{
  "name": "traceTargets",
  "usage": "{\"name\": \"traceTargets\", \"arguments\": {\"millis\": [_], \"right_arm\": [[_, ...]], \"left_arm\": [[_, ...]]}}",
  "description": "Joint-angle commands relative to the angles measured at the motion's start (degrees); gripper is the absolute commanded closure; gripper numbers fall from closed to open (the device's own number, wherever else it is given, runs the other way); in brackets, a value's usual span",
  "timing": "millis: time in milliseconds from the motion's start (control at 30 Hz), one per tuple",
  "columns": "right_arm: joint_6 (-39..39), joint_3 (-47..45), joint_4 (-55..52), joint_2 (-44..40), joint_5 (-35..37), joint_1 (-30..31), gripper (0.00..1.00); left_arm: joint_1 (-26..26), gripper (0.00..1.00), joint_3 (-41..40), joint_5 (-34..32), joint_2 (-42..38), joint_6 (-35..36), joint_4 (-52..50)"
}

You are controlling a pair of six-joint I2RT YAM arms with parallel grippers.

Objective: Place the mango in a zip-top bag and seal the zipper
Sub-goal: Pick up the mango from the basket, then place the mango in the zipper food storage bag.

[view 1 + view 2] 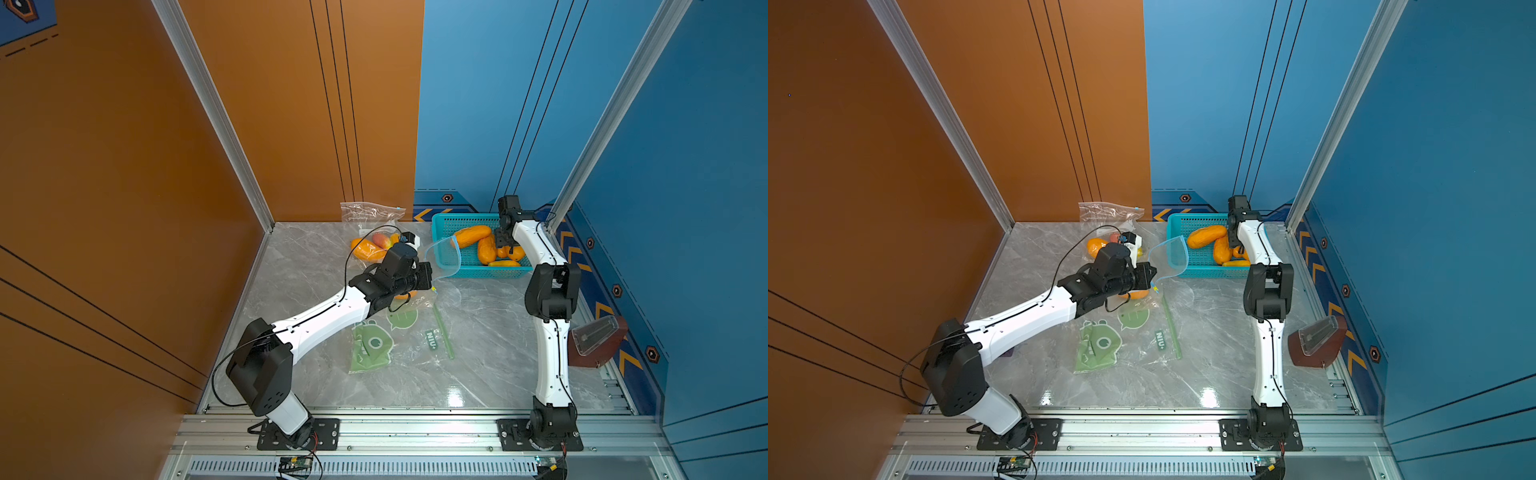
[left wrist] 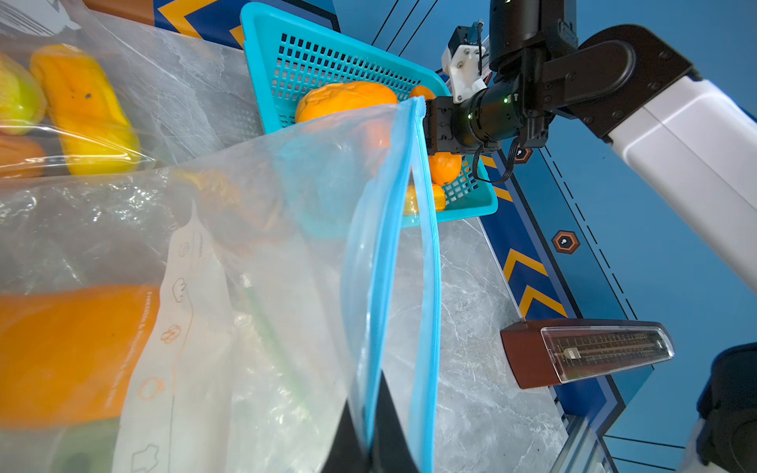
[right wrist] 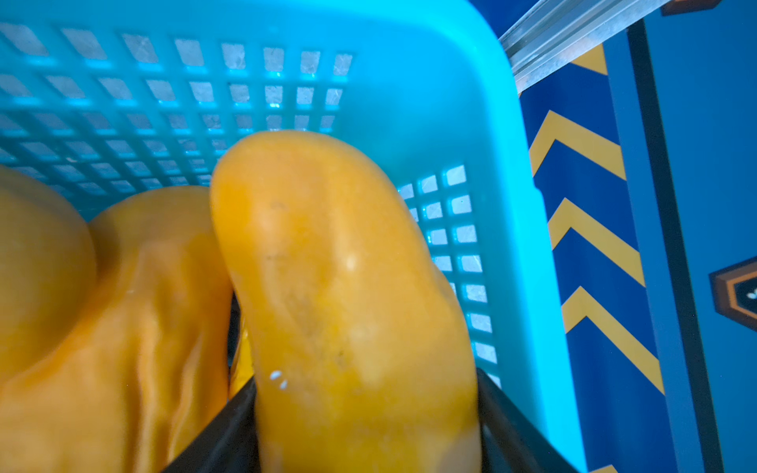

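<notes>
1. The right gripper (image 3: 364, 385) is closed about the mango (image 3: 336, 266), a finger against each flank near one end, inside the blue basket (image 3: 512, 164).
2. The mango is judged fairly heavy, smooth and slightly soft; a firm but gentle hold across its narrow width is advised.
3. Other mangoes (image 3: 123, 307) touch it on one side and the basket wall is near on the other, so a straight lift is favoured.
4. The zip-top bag (image 2: 286, 245) is pinched by its blue rim in the left gripper (image 2: 370, 434), mouth gaping just beside the basket; a flat clear bag with green print lies on the table (image 1: 490, 332) between the arms.
</notes>
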Motion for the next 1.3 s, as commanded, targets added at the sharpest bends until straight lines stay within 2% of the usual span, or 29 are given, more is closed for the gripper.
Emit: {"name": "traceTargets", "arguments": {"millis": [0, 167, 367, 533, 600, 700, 833, 1000, 1100, 1267], "right_arm": [[0.43, 0.46, -2.66, -3.48, -2.83, -0.25, 0.60], [2.49, -1.97, -2.49, -10.05, -7.11, -0.18, 0.79], [8.34, -10.10, 1.60, -21.56, -14.91, -0.18, 0.87], [16.54, -24.53, 12.03, -35.45, -25.00, -0.13, 0.88], [21.87, -33.37, 19.38, -41.62, -30.21, 0.19, 0.88], [28.96, -44.96, 30.10, -49.90, -33.53, 1.94, 0.88], [35.65, -58.09, 42.63, -58.57, -32.78, 7.03, 0.88], [39.81, -70.78, 55.60, -65.52, -26.01, 16.31, 0.89], [39.74, -74.30, 60.92, -66.59, -22.16, 20.95, 0.89], [38.41, -74.08, 64.18, -64.52, -20.66, 25.00, 0.89]], "left_arm": [[0.29, 1.00, 0.18, 0.67, 0.03, -0.08, 0.34], [0.21, 1.00, -0.26, 0.56, -0.50, 0.00, 0.33], [-0.05, 1.00, -0.36, 1.08, -0.87, 0.08, 0.34], [-0.32, 1.00, -0.72, 1.46, -1.35, 0.22, 0.30], [-0.32, 1.00, -0.92, 1.22, -1.70, 0.35, 0.28], [-0.22, 1.00, -1.08, 1.10, -1.87, 0.53, 0.28], [-0.23, 1.00, -1.07, 1.01, -1.91, 0.50, 0.21], [-0.14, 1.00, -0.69, 1.56, -1.91, 0.47, -0.02], [-0.12, 1.00, -0.58, 1.45, -2.02, 0.59, -0.21], [-0.23, 1.00, -0.71, 1.55, -2.54, 0.53, -0.15]]}}
